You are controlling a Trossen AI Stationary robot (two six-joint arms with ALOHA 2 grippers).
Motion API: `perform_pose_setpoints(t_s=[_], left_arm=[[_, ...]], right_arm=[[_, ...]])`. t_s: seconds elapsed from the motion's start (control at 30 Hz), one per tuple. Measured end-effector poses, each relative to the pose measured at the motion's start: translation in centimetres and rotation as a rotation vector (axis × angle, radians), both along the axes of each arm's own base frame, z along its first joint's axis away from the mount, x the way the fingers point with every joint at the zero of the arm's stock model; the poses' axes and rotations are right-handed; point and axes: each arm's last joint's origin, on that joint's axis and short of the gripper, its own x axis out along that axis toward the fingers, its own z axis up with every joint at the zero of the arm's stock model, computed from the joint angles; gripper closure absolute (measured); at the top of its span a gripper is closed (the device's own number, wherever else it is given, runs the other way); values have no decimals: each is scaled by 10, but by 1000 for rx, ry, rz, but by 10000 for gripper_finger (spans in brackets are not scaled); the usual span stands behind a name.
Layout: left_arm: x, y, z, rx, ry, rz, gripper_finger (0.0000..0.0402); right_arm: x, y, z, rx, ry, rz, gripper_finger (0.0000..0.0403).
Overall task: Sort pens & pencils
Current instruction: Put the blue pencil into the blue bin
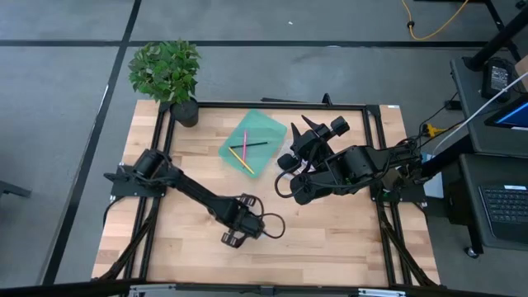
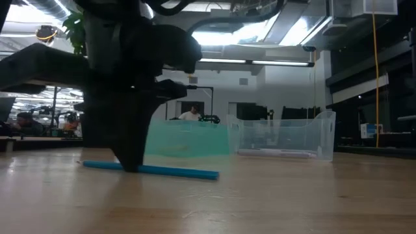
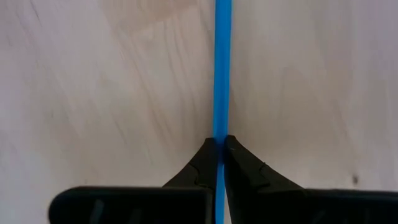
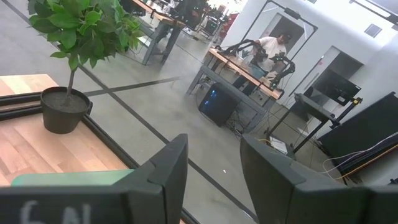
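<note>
Left tool (image 3: 219, 149) pinches blue stick (image 3: 222, 68), flat, aligned with fingers.

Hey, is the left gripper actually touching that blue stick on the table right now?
Touching. The left wrist view shows the left gripper with both fingertips pinched against the blue stick; no gap shows.

A potted plant (image 1: 169, 78) stood at the table's (image 1: 190, 247) eleven o'clock corner; a laptop (image 1: 511, 111) sat toward three o'clock.
</note>
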Motion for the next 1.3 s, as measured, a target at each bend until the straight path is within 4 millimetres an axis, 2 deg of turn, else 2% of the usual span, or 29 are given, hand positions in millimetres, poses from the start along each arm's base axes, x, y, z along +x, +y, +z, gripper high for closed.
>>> perform_pose_setpoints(t_s=[0.33,1.3], left_arm=[[-7,-6,13,143,88,-8,394],[-11,-13,23,179,40,-10,400]], right_arm=[[0,0,0,0,0,0,254],[0,0,0,-11,19,2,254]])
